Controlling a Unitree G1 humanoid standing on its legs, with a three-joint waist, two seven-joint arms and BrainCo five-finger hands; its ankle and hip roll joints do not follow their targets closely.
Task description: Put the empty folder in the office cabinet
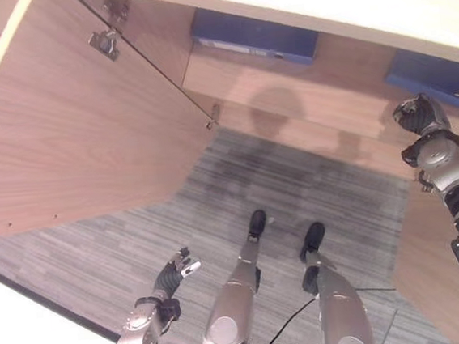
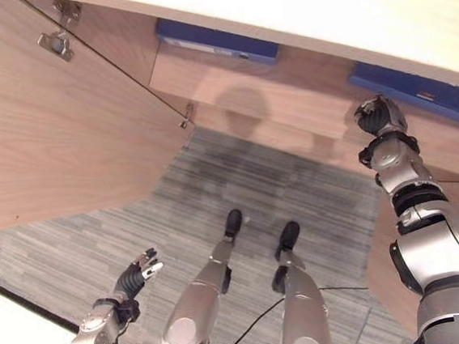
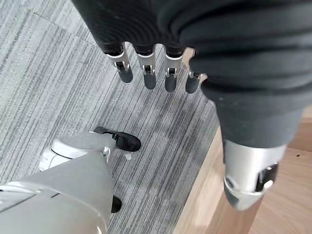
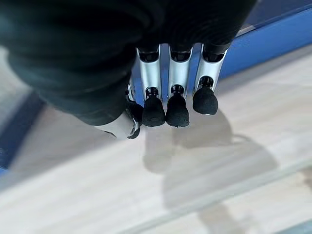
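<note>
A blue folder is lying on the cabinet shelf, apparently placed. The right hand is hovering empty beside the shelf, fingers closed; the left hand is hanging open below it.

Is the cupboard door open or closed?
Open. The cabinet door swings out to the robot's left with its hinge showing, and you can see blue folders lying on the shelf inside.
</note>
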